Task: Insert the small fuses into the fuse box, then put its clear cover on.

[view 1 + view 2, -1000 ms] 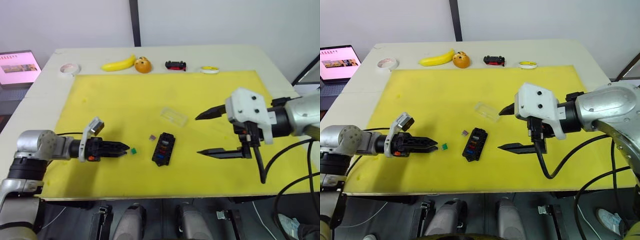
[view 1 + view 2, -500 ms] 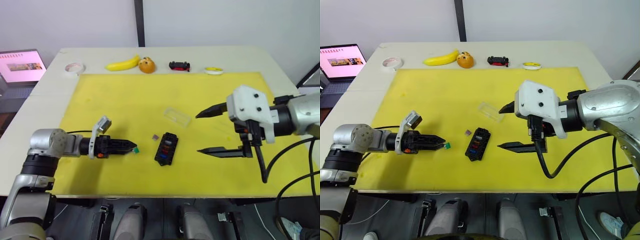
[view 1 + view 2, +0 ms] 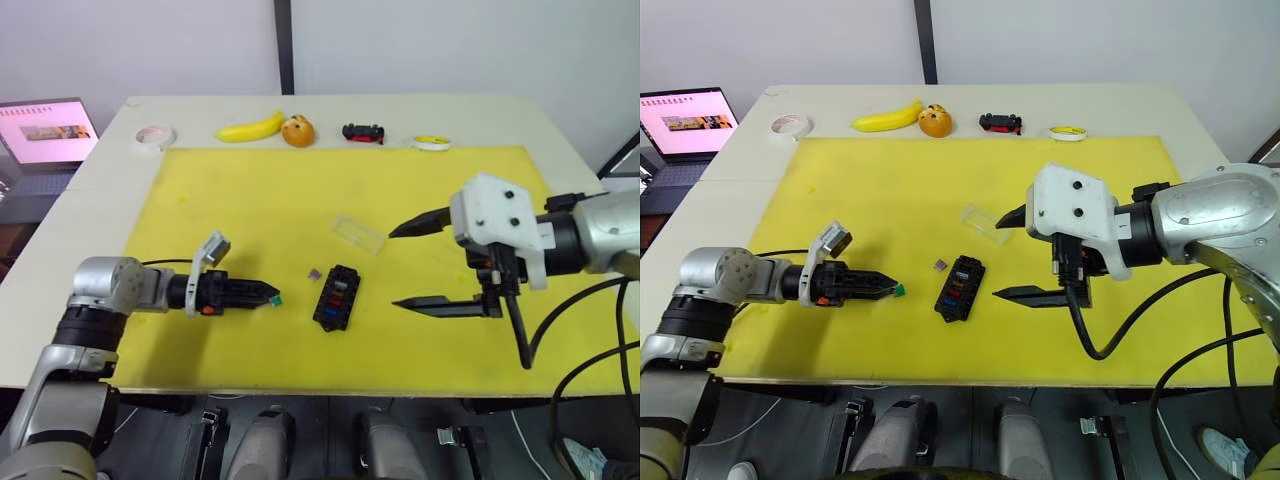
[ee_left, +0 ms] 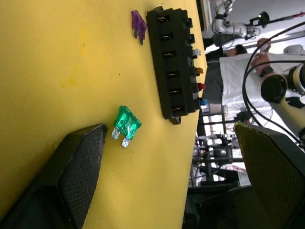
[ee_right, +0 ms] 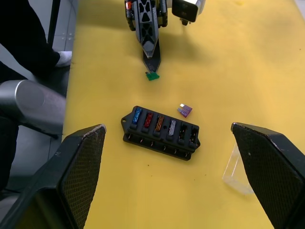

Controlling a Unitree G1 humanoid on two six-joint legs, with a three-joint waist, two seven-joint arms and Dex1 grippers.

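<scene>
1. At the far left, off the desk [image 3: 1200, 105], a laptop [image 3: 685, 120] stands with its screen lit.
2. A roll of white tape [image 3: 790, 125] sits at the desk's back left corner, beside the yellow mat [image 3: 890, 190] that covers most of the top.
3. The left end effector [image 3: 883, 286] lies low over the mat's left half, pointing toward the middle. In the head views its black fingers look drawn to a point, while its own wrist view shows a gap between them, so they are apart.
4. A green fuse [image 4: 126, 125] lies flat on the mat just past the left fingertips, its two metal legs showing; whether a fingertip touches it I cannot tell.
5. Along the back edge, a banana [image 3: 885, 118], a small orange fruit [image 3: 934, 121], a black-and-red toy car [image 3: 1000, 123] and a roll of yellow tape [image 3: 1067, 133] stand in a row.
6. A purple fuse [image 5: 185, 110] lies loose on the mat just beside the fuse box [image 3: 959, 288], on its left.
7. The fuse box rests near the mat's centre, with blue, red, orange and pale fuses seated along one row.
8. The clear cover [image 3: 982, 222] lies on the mat behind the fuse box, a little to its right and apart from it.
9. The right end effector [image 3: 1008, 255] hangs above the mat to the right of the fuse box, its two fingers spread wide, holding nothing.
</scene>
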